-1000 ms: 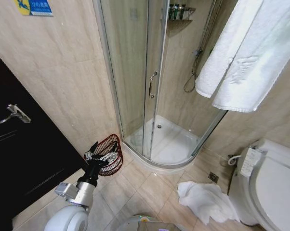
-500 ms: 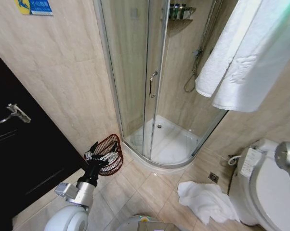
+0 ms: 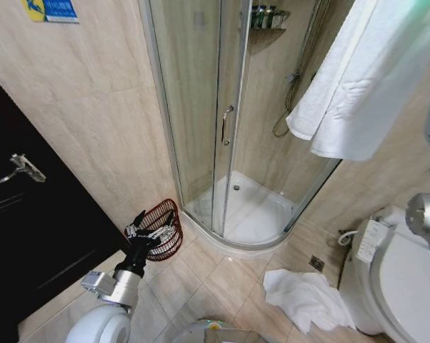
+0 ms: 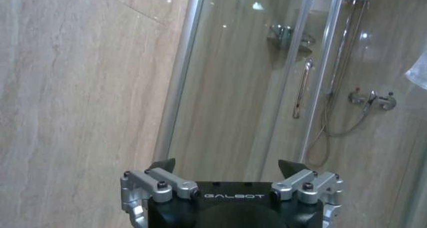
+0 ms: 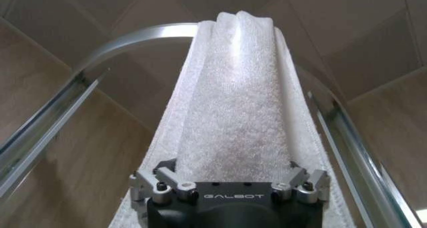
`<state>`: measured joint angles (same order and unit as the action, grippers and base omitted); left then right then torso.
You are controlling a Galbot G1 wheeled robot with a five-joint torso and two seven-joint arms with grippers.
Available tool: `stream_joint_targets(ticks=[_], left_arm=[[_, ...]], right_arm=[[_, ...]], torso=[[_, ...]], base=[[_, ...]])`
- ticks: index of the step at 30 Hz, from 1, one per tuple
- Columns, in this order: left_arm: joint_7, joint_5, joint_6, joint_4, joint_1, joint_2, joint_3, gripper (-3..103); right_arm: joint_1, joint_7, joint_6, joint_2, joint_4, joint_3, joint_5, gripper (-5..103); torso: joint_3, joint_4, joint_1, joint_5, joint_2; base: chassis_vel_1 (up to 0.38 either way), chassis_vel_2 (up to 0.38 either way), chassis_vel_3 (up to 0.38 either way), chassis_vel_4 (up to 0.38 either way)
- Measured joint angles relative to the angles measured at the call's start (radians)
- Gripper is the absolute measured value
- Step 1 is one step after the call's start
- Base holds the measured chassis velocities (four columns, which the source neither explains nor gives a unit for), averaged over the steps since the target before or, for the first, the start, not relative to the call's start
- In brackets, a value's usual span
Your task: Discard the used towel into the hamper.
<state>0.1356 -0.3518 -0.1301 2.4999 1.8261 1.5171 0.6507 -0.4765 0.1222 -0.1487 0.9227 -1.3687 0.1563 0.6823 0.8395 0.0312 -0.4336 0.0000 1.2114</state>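
A white towel (image 3: 358,86) hangs over the shower enclosure's top rail at 1 o'clock; the right gripper (image 5: 230,174) has its fingers open around it, starting to close. The hamper (image 3: 160,227) stands on the floor at 8 o'clock, the left gripper (image 3: 152,230) just beside it, fingers spread and empty.

Beige marble-look tiled walls (image 3: 86,107), curved glass shower enclosure (image 3: 201,107), dark wooden door (image 3: 29,236), beige tiled floor (image 3: 215,286), white toilet (image 3: 408,286)

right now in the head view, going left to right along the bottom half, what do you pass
dark door → left gripper, in front of the hamper → shower tray → white towel on the floor → toilet
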Motion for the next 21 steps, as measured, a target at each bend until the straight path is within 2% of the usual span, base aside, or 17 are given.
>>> stream_joint_targets(ticks=[3, 4, 6, 7, 8, 9, 11, 14, 16, 17, 19, 21], left_arm=[[0.000, 0.000, 0.000, 0.000, 0.000, 0.000, 0.000, 100], [0.000, 0.000, 0.000, 0.000, 0.000, 0.000, 0.000, 100], [0.000, 0.000, 0.000, 0.000, 0.000, 0.000, 0.000, 100], [0.000, 0.000, 0.000, 0.000, 0.000, 0.000, 0.000, 100], [0.000, 0.000, 0.000, 0.000, 0.000, 0.000, 0.000, 100], [0.000, 0.000, 0.000, 0.000, 0.000, 0.000, 0.000, 100], [0.000, 0.000, 0.000, 0.000, 0.000, 0.000, 0.000, 100], [0.000, 0.000, 0.000, 0.000, 0.000, 0.000, 0.000, 100], [0.000, 0.000, 0.000, 0.000, 0.000, 0.000, 0.000, 100], [0.000, 0.000, 0.000, 0.000, 0.000, 0.000, 0.000, 100], [0.000, 0.000, 0.000, 0.000, 0.000, 0.000, 0.000, 100], [0.000, 0.000, 0.000, 0.000, 0.000, 0.000, 0.000, 100]], right_arm=[[0.000, -0.003, -0.009, -0.004, 0.002, -0.003, 0.030, 76], [0.000, -0.003, -0.009, -0.004, 0.002, -0.003, 0.030, 76], [0.010, -0.007, -0.012, -0.009, -0.005, -0.003, 0.039, 65], [0.015, -0.008, -0.014, -0.010, -0.008, -0.003, 0.041, 65], [0.017, -0.009, -0.015, -0.011, -0.011, -0.002, 0.044, 59], [0.017, -0.011, -0.016, -0.012, -0.012, 0.000, 0.053, 48], [0.015, -0.012, -0.016, -0.013, -0.012, 0.000, 0.065, 37], [0.014, -0.014, -0.016, -0.015, -0.012, 0.000, 0.068, 32], [0.014, -0.018, -0.016, -0.018, -0.011, 0.001, 0.069, 21], [0.014, -0.018, -0.016, -0.018, -0.011, 0.001, 0.069, 21], [0.011, -0.022, -0.017, -0.019, -0.009, 0.001, 0.070, 12], [0.009, -0.024, -0.017, -0.018, -0.008, 0.001, 0.071, 9]], torso=[[0.000, 0.0001, 0.000, 0.0000, 0.000], [0.000, 0.0001, 0.000, 0.0000, 0.000], [0.000, 0.0000, 0.000, 0.0001, 0.000], [0.000, 0.0000, 0.000, 0.0003, -0.001], [0.000, 0.0000, 0.000, 0.0002, -0.001], [0.000, 0.0000, 0.000, 0.0001, -0.001], [0.000, 0.0001, 0.000, 0.0001, -0.001], [0.000, 0.0001, 0.000, 0.0000, -0.001], [0.000, 0.0000, 0.000, 0.0001, -0.001], [0.000, 0.0000, 0.000, 0.0001, -0.001], [0.000, 0.0000, 0.000, 0.0001, -0.001], [-0.001, 0.0001, 0.000, 0.0000, -0.001]], base=[[0.000, 0.000, 0.000, 0.000], [0.000, 0.000, 0.000, 0.000], [0.000, 0.000, 0.000, 0.000], [0.000, 0.000, 0.000, 0.000], [0.000, 0.000, 0.000, 0.000], [0.000, 0.000, 0.000, 0.000], [0.000, 0.000, 0.000, 0.000], [0.000, 0.000, 0.000, 0.000], [0.000, 0.000, 0.000, 0.000], [0.000, 0.000, 0.000, 0.000], [0.000, 0.000, 0.000, 0.000], [0.000, 0.000, 0.000, 0.000]])
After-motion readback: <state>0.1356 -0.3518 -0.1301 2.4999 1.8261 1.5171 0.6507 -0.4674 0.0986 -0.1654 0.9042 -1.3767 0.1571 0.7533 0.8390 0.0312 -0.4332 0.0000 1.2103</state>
